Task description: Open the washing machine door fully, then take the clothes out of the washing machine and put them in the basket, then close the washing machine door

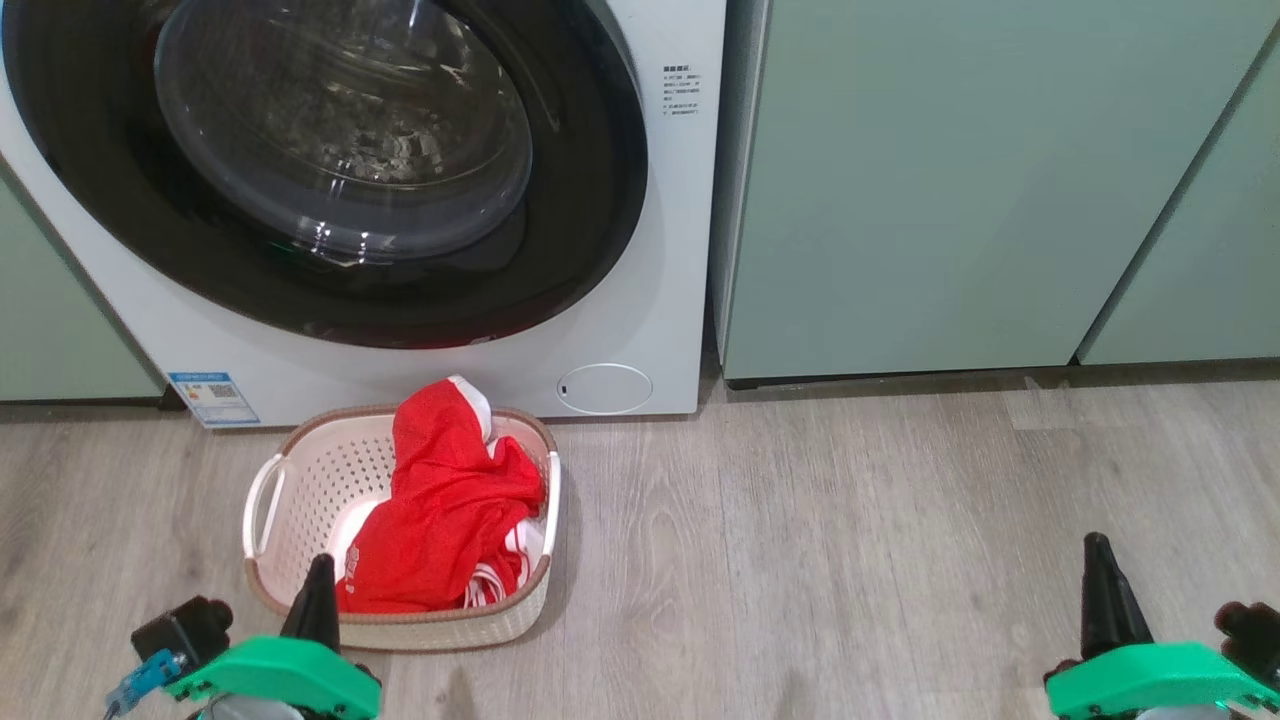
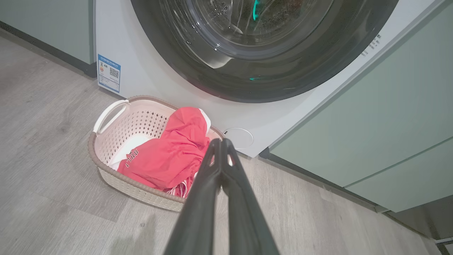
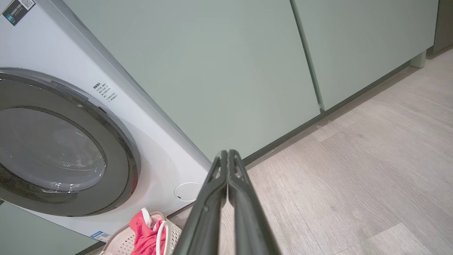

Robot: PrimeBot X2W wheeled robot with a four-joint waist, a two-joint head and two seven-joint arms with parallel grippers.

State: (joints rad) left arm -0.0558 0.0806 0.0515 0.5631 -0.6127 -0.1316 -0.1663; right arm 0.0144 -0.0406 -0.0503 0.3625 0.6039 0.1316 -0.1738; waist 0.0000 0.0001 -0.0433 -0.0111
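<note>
The washing machine [image 1: 640, 300] stands white at the upper left, and its black-rimmed glass door [image 1: 340, 150] lies flat against the front, closed. On the floor before it sits the cream basket [image 1: 290, 480] with the red clothes [image 1: 445, 510] heaped in its right half. My left gripper [image 1: 318, 585] hovers at the basket's near rim, fingers pressed together and empty, as the left wrist view confirms [image 2: 222, 142]. My right gripper [image 1: 1100, 560] rests low at the right over bare floor, also shut and empty [image 3: 227, 153].
Pale-green cabinet doors [image 1: 980, 180] flank the machine on the right, another cabinet [image 1: 50, 320] on the left. Grey wood-look floor [image 1: 820, 560] spreads wide to the right of the basket. A blue label sticker [image 1: 213, 396] and a small round flap [image 1: 604, 388] mark the machine's base.
</note>
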